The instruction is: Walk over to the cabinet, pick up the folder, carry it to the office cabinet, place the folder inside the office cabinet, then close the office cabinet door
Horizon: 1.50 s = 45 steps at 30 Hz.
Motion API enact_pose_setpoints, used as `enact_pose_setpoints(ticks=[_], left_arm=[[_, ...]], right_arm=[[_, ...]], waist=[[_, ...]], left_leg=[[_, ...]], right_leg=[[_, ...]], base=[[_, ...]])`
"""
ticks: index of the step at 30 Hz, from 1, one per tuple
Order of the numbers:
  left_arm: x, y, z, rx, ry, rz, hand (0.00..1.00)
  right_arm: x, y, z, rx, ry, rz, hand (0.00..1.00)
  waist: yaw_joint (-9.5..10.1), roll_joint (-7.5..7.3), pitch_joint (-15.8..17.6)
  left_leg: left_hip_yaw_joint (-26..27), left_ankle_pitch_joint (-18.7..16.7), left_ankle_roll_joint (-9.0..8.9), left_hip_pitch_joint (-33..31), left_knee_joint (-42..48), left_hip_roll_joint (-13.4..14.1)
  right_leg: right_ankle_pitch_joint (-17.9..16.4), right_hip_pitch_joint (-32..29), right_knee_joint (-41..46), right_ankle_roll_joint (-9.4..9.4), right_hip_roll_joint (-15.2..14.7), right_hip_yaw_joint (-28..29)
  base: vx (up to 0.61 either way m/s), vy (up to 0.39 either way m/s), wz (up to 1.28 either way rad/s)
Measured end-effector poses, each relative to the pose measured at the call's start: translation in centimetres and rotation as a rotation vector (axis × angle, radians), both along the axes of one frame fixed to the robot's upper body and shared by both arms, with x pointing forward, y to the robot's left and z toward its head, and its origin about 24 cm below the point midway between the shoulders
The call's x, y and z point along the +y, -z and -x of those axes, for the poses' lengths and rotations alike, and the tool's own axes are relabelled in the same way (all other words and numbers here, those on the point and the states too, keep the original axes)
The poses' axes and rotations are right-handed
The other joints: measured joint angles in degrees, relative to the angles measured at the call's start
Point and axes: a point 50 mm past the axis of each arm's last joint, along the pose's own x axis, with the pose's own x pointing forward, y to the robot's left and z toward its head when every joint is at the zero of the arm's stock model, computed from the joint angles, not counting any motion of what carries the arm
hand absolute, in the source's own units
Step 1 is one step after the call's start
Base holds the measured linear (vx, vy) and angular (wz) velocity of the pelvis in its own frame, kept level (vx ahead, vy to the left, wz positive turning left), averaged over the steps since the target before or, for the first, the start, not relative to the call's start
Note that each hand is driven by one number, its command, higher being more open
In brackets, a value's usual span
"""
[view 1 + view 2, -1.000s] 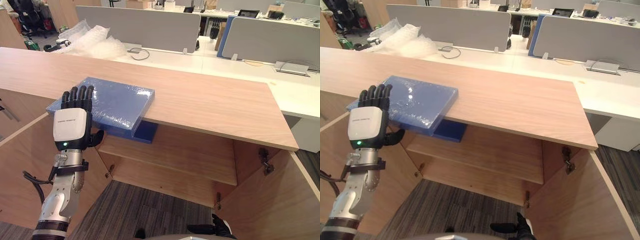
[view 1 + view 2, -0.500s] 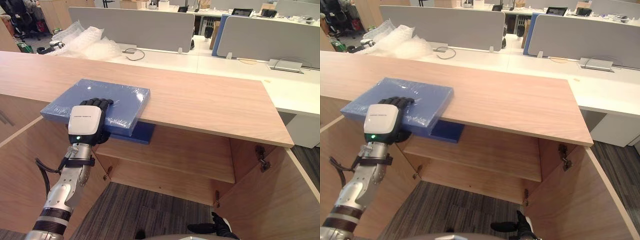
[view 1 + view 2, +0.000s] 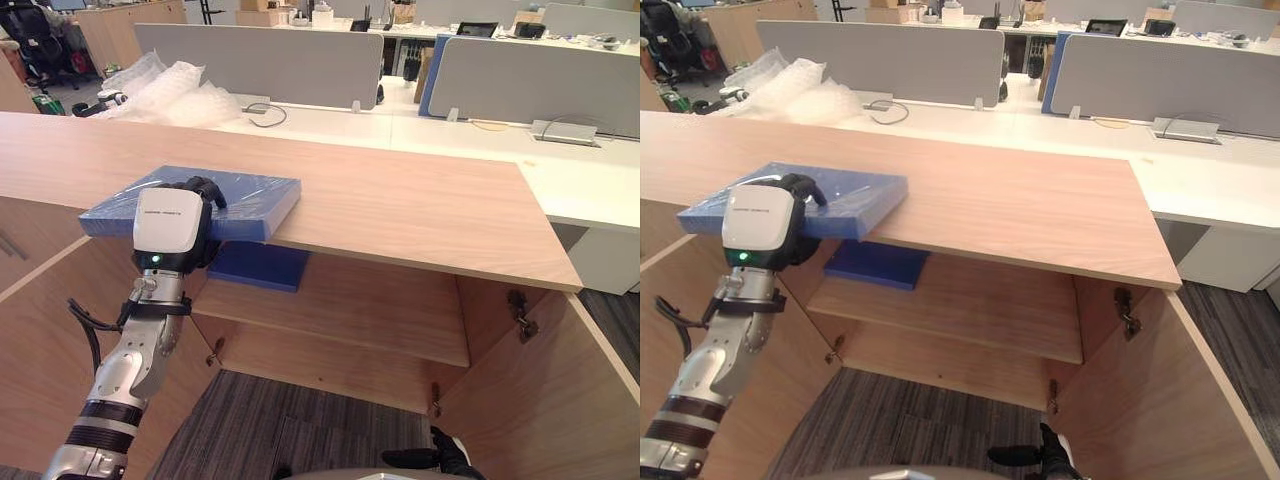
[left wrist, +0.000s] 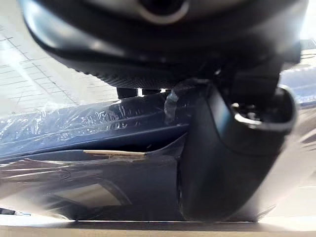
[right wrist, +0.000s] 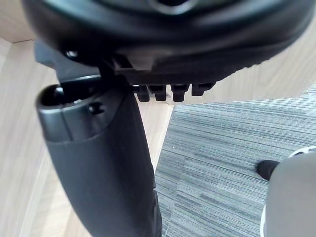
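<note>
The folder is blue and has clear plastic around it. It lies tilted on the cabinet top, its front edge raised, near the left end. Its front part sticks out past the edge of the wood.

The left hand has hold of that front part. Its fingers curl over the top of the folder. In the left wrist view the thumb presses up from below, so the folder is pinched between them.

Under the top, both cabinet doors stand open. A wooden shelf runs across inside. Another blue thing lies on the shelf, right under the folder.

The right hand hangs well above the grey carpet. It holds nothing. It is open.

Bubble wrap sits on the white desk behind the cabinet.
</note>
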Motion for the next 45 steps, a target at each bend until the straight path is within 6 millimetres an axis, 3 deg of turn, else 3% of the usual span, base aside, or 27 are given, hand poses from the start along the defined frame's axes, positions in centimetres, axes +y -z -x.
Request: enact_pose_setpoints(ticks=[5,9,13,15,19,22,26,31,36,42,45], left_arm=[[-2.3,0.1,3.3,-0.090,0.030,0.265,0.00],[-3.4,-1.7,6.4,-0.236,0.130,0.648,0.00],[-2.9,-2.1,8.7,-0.302,0.211,0.972,0.00],[-2.1,-1.9,9.9,-0.347,0.269,1.231,0.00],[-1.1,-0.1,11.0,-0.397,0.287,1.618,0.00],[-1.0,0.5,11.6,-0.410,0.304,1.744,0.00],[-0.9,0.2,11.6,-0.418,0.364,1.799,0.00],[-1.4,-0.2,11.2,-0.368,0.465,1.786,0.00],[-1.6,-0.2,11.2,-0.360,0.470,1.783,0.00],[-1.5,-0.1,11.3,-0.363,0.461,1.781,0.00],[-1.6,-0.1,11.3,-0.361,0.465,1.782,0.00]], right_arm=[[0.7,-1.1,-0.9,-0.096,-0.051,-0.001,1.00],[1.4,-4.7,-3.2,-0.346,-0.045,-0.024,1.00],[1.2,-9.1,-5.2,-0.593,0.030,-0.076,1.00],[1.3,-11.4,-6.0,-0.724,0.063,-0.104,1.00],[1.9,-12.7,-6.6,-0.799,0.126,-0.104,1.00],[1.8,-12.5,-6.3,-0.794,0.195,-0.125,1.00],[1.7,-12.5,-5.8,-0.796,0.228,-0.222,1.00],[1.5,-14.1,-6.1,-0.861,0.140,-0.254,1.00],[1.0,-18.3,-6.8,-1.045,0.124,-0.210,1.00],[-2.3,-25.3,-6.5,-1.394,0.174,0.061,1.00],[-3.2,-26.6,-6.3,-1.460,0.206,0.114,1.00]], waist=[[0.06,-0.40,-0.3],[-0.44,0.45,-0.3],[-0.80,0.84,-0.3],[-1.14,1.08,0.2],[-1.47,0.88,0.9],[-1.85,1.16,1.1],[-2.38,0.80,0.8],[-3.20,1.04,0.9],[-3.68,1.87,1.1],[-4.29,2.98,0.2],[-5.07,2.94,-0.2]], left_leg=[[0.5,0.0,-0.02,-1.1,0.0,0.1],[0.5,0.8,0.28,-1.7,0.4,0.8],[1.1,0.8,0.28,-1.8,0.4,1.7],[1.0,0.4,0.05,-1.8,0.1,1.7],[0.6,0.6,-0.17,-2.0,0.1,1.3],[0.5,1.6,-0.14,-2.1,0.1,1.6],[0.6,2.3,0.04,-3.0,0.4,1.7],[0.9,2.3,0.09,-3.1,0.4,1.5],[2.0,1.9,0.10,-1.9,0.4,1.8],[3.6,1.5,-0.01,-0.9,0.4,2.1],[4.4,1.5,-0.26,-0.5,0.4,2.3]], right_leg=[[0.0,-1.4,0.1,-0.05,0.0,0.7],[1.3,-2.3,0.3,-1.37,0.9,1.1],[2.3,-3.2,0.9,-2.02,1.5,2.3],[2.3,-3.2,0.9,-2.02,1.5,2.5],[1.3,-3.5,0.3,-2.17,1.3,2.6],[1.3,-3.6,0.4,-2.02,1.6,2.6],[2.0,-4.5,0.0,-1.25,1.7,2.8],[2.5,-4.4,-0.3,-0.77,1.7,3.3],[2.5,-4.0,0.2,-0.76,1.7,4.4],[2.5,-4.1,0.6,-0.72,1.8,6.1],[2.6,-4.3,0.6,-0.65,2.0,6.9]], base=[[0.00,0.002,-0.03],[0.00,-0.003,-0.04],[-0.06,0.017,-0.10],[-0.10,0.006,-0.08],[-0.13,0.001,-0.07],[-0.07,0.008,0.02],[0.01,0.003,-0.02],[0.02,0.005,-0.03],[-0.03,0.004,-0.11],[-0.04,0.006,-0.14],[-0.03,-0.004,-0.19]])
